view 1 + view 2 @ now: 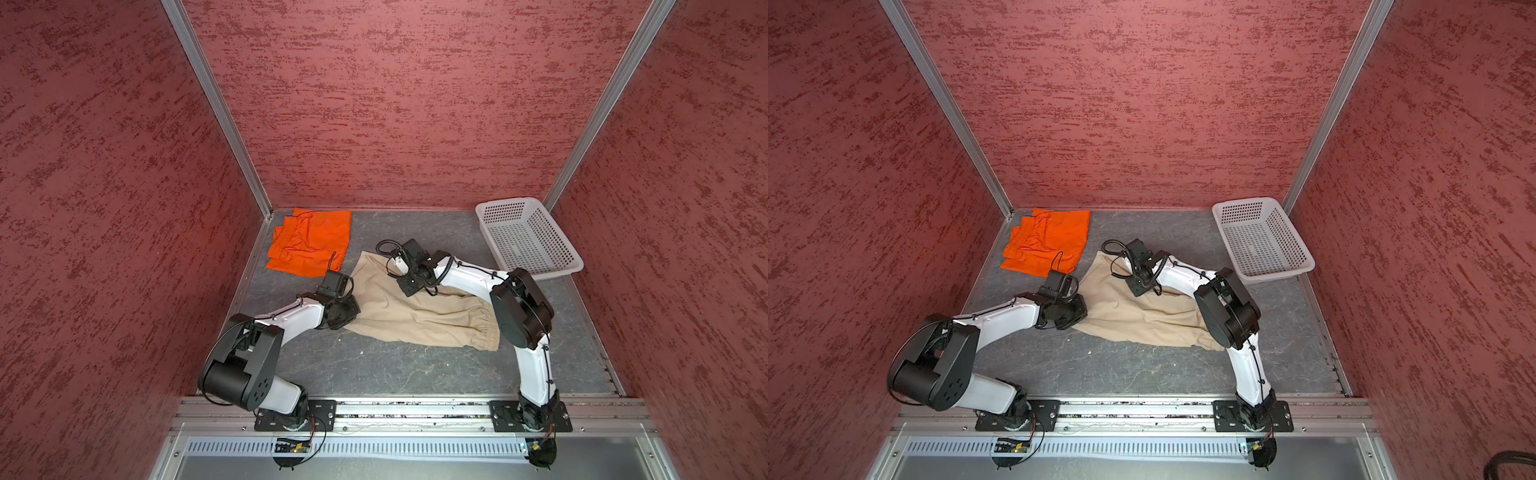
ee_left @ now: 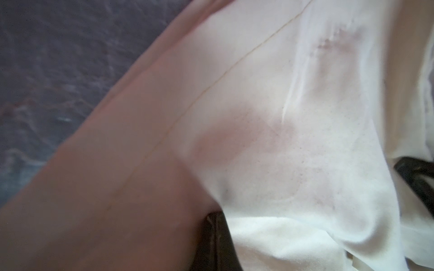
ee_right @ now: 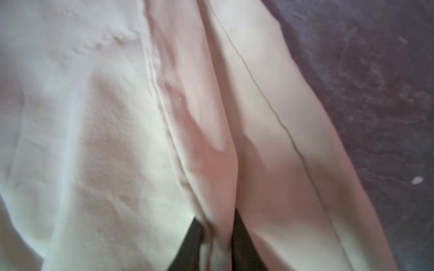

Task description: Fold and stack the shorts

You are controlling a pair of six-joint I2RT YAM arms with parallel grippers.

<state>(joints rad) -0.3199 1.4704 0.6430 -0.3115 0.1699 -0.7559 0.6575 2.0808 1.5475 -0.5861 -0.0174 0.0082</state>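
Shorts, two pairs, on the grey table [image 1: 374, 365].

Item 1: beige shorts [image 1: 415, 316]. They lie rumpled and unfolded at mid-table between the two arms in both top views. The gathered elastic waistband [image 1: 484, 338] sits at the right end, partly under the right arm's elbow.

Item 2: orange shorts [image 1: 311, 243]. This pair lies flat in layers in the far left corner, just beside the beige pair with a strip of table between them.

Item 3: left gripper [image 1: 347, 311]. It sits low at the left edge of the beige shorts. In the left wrist view, cloth drapes over a dark finger [image 2: 216, 239]. The claw is closed, pinching that edge.

Item 4: right gripper [image 3: 217, 239]. It is set on the far part of the beige shorts. Its two dark fingers [image 3: 244, 246] stand close together, with a raised fold of the cloth nipped between them.

Item 5: white perforated basket [image 1: 507, 202]. It stands in the far right corner, apart from both pairs.
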